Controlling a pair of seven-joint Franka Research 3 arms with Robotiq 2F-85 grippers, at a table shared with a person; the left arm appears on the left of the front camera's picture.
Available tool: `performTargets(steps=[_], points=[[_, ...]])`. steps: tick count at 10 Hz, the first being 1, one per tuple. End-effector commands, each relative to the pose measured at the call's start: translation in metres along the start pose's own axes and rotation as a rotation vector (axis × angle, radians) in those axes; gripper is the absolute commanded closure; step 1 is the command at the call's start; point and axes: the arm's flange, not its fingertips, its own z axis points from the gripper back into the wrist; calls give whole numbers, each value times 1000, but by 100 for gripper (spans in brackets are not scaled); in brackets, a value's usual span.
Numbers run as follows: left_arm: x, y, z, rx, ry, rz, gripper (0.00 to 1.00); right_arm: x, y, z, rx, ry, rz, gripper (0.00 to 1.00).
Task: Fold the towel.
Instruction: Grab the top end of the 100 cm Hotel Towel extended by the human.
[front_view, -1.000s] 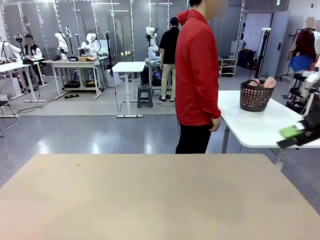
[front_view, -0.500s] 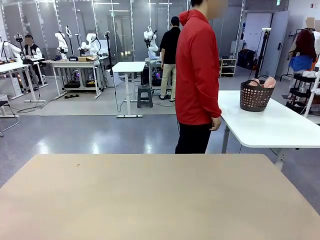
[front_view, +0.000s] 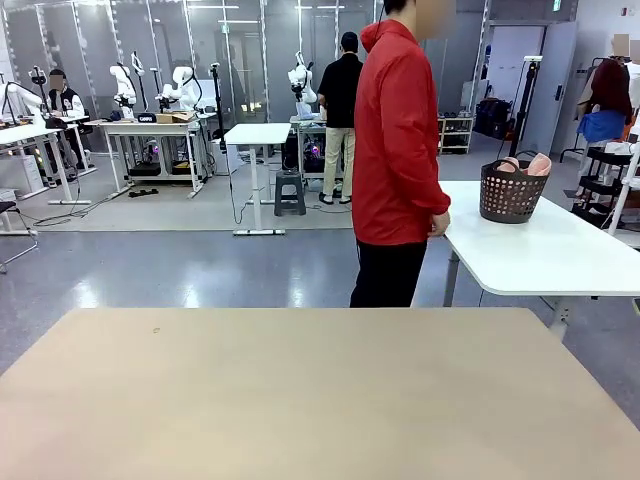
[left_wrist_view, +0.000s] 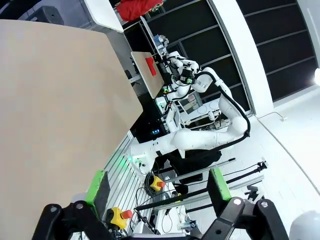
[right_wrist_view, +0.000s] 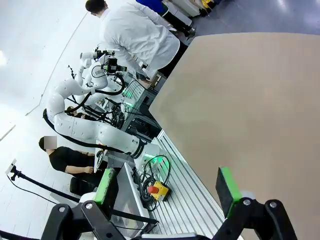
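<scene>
L gripper (left_wrist_view: 159, 186) and R gripper (right_wrist_view: 166, 188) are held w/ jaws apart, nothing clamped, back by the edge of the beige table (front_view: 300, 400), prob. since the towel (front_view: 538, 164) is kept well apart from both, bunched in the basket (front_view: 508, 198) on the white table (front_view: 545, 258) beside the person (front_view: 397, 140).

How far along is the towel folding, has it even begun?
Nothing looks done yet: pink cloth, likely the towel, sits in the dark basket on the white side table. In hand: the person stands beside that table; the left gripper and right gripper are open, holding nothing. Left: bringing the towel to the beige table, and all folding.
</scene>
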Motion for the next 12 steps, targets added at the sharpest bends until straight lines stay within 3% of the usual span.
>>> performTargets(steps=[1, 12], points=[[-2, 1, 1, -18, -5, -8, 0, -1, 0, 3, 8, -2, 18, 0], [-2, 1, 1, -18, -5, -8, 0, -1, 0, 3, 8, -2, 18, 0]])
